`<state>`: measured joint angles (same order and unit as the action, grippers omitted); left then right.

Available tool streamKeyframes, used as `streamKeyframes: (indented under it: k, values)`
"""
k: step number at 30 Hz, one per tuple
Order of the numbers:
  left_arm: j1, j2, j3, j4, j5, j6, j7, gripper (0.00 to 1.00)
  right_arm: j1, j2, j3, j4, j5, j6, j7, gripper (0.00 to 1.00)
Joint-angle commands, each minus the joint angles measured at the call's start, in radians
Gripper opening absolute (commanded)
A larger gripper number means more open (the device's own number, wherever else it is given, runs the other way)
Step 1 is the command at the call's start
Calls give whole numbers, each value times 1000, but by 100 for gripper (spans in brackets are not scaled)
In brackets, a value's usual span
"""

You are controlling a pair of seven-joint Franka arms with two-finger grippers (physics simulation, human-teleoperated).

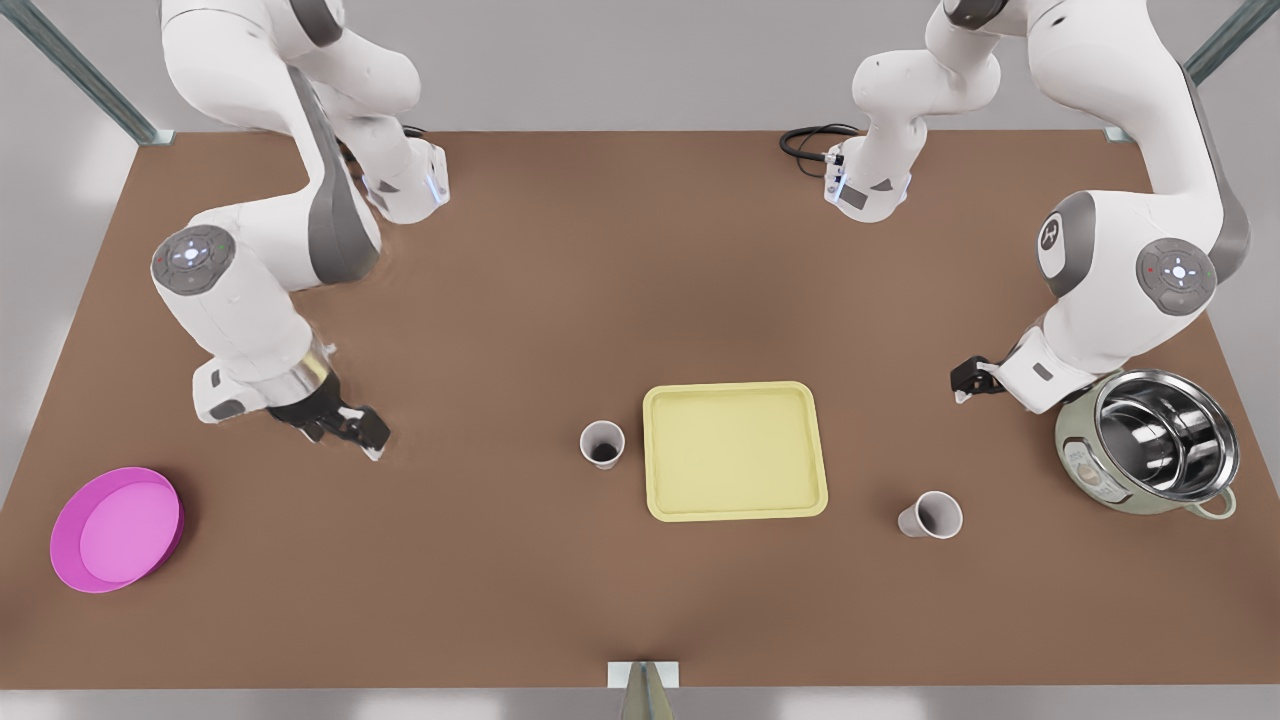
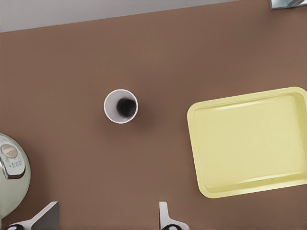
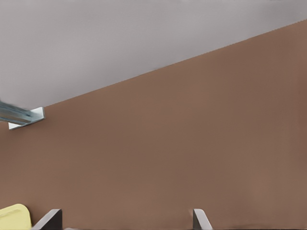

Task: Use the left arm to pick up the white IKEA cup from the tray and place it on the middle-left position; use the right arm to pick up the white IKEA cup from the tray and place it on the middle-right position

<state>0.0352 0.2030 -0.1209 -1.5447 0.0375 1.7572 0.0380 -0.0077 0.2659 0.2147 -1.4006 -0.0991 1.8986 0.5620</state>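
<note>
The tray (image 1: 735, 451) lies bare in the middle of the brown table (image 1: 560, 290). One white cup (image 1: 931, 515) stands on the tabletop between the tray and the rice cooker (image 1: 1148, 443), well apart from the left gripper (image 1: 968, 380), whose jaws are spread and hold nothing. The other cup (image 1: 602, 444) stands just beside the tray's opposite edge, nearer to the right gripper (image 1: 355, 428), also spread and unloaded

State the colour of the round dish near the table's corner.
Magenta pink; the round dish shows best in the front view.
</note>
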Motion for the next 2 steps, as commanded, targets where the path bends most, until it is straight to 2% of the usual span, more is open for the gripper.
streamKeyframes:
  k: [1,2]
  values:
    - [0,1,0,0,-2,-1,5,100,-89,-54,0,0,-7,-308,-471,100]
    - [0,1,0,0,-5,-1,5,100,-124,-76,0,0,-5,-351,-527,100]
